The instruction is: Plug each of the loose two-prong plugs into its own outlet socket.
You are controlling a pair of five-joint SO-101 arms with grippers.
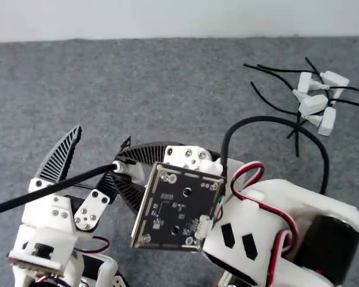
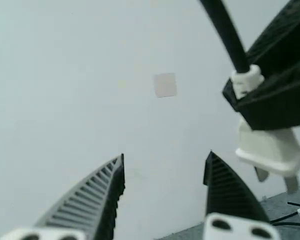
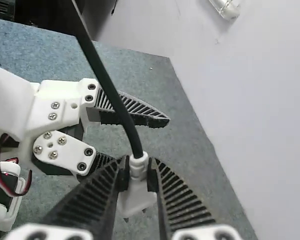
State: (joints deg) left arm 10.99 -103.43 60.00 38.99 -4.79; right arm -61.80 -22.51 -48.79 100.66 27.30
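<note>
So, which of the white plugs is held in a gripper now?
The plug on the thick black cable, clamped in the right gripper; the other plugs lie tangled together on the grey mat.

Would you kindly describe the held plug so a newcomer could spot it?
On the grey mat, look at the right arm. Its end effector grips a white plug on a thick black cable; the other plugs lie loose in the far corner.
</note>
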